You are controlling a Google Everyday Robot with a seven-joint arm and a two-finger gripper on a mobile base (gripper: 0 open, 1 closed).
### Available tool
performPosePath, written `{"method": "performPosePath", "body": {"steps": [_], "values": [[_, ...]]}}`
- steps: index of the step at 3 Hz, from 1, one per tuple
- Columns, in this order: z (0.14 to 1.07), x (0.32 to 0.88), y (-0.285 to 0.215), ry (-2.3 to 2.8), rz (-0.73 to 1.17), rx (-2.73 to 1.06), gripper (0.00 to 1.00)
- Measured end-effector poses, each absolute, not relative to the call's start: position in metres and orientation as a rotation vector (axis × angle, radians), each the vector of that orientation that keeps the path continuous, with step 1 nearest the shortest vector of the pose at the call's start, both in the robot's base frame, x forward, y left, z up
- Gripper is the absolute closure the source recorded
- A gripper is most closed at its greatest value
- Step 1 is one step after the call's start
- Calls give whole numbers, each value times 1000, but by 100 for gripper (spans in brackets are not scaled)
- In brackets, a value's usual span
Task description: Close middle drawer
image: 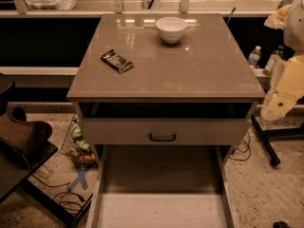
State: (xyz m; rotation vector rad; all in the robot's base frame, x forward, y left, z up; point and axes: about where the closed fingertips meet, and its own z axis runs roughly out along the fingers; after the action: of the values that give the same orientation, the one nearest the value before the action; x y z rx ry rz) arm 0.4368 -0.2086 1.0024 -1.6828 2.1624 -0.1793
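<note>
The middle drawer (161, 208) is pulled far out toward the camera, below the top drawer. Its pale bare floor and its two side walls (97, 194) show. Its front and handle are cut off by the bottom edge of the view. Above it is the top drawer front (123, 131) with a small black bar handle (162, 137), and a dark gap lies between this front and the cabinet top. Only pale segments of my arm (289, 82) show at the right edge, beside the cabinet. My gripper is out of view.
On the cabinet top (199, 65) stand a white bowl (171, 29) at the back and a dark snack packet (117, 61) on the left. A dark chair (21, 141) is at the left. Cables and a wire basket (78, 146) lie on the floor. Bottles (254, 56) are at the right.
</note>
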Motion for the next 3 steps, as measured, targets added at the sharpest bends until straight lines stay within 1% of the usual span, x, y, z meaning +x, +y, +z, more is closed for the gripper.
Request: {"method": "performPosePath", "body": {"steps": [2, 3], "values": [[987, 438, -210, 2177, -176, -1655, 0], [952, 425, -217, 2162, -147, -1619, 0]]}}
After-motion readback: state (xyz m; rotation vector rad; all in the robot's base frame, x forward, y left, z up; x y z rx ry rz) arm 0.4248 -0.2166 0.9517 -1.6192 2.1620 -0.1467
